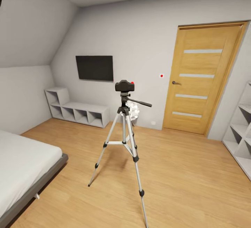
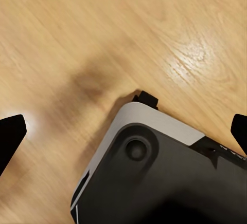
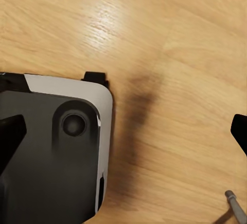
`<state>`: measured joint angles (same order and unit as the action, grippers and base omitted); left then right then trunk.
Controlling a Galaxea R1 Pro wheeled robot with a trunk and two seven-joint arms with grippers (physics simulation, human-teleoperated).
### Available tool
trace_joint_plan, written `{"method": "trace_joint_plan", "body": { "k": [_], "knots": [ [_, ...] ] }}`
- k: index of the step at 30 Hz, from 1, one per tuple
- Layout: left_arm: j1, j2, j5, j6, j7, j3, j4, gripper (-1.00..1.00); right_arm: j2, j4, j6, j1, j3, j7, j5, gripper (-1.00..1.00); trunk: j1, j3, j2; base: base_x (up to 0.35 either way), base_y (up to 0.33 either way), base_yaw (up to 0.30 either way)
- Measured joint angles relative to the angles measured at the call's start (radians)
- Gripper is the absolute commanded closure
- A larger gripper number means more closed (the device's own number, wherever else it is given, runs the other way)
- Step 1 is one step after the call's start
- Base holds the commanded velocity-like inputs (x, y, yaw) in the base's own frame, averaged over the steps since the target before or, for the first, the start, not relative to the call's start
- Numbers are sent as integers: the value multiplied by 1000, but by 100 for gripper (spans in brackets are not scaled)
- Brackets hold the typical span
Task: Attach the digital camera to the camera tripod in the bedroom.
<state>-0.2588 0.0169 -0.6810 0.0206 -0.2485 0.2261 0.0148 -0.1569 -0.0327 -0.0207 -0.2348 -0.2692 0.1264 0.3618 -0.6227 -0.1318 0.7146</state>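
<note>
Camera: digital camera sits atop the camera tripod, mid-floor of the bedroom, before the door.
Left gripper: jaws wide, empty, over floor.
Right gripper: jaws wide, empty.
Risk: base nudging a tripod leg could topple stand and camera; seating unconfirmed.

Even, soft light, sharp renders; glare patches and blurry shadows on the wood floor; wide-angle edges bend.
</note>
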Motion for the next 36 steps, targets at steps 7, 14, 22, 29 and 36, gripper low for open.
{"method": "trace_joint_plan", "body": {
  "k": [7, 14, 22, 29, 36],
  "knots": [
    [0, 0, 0, 0, 0, 0, 0, -100, -1, 0, -6, 0, 0, 0, 0, -100, 0, 11, 0, 0, 0, -3],
    [0, 0, 0, 0, 0, 0, 0, -100, 1, 0, -4, 0, 0, 1, 0, -100, 0, 22, 0, 0, 0, 0],
    [0, 0, 0, 1, 0, 0, 0, -100, 1, 0, -6, 0, 0, -1, 0, -100, 0, 35, 0, 0, 0, 0],
    [0, -1, -7, 6, 0, -4, 0, -100, 8, 0, 0, 0, 0, 0, 0, -100, 0, 46, 0, 0, 0, 0],
    [0, 0, -5, 70, 0, -2, 0, -100, 12, 0, 0, 21, 0, -1, 0, -100, 0, 58, 0, 0, 0, 0]
  ]
}}
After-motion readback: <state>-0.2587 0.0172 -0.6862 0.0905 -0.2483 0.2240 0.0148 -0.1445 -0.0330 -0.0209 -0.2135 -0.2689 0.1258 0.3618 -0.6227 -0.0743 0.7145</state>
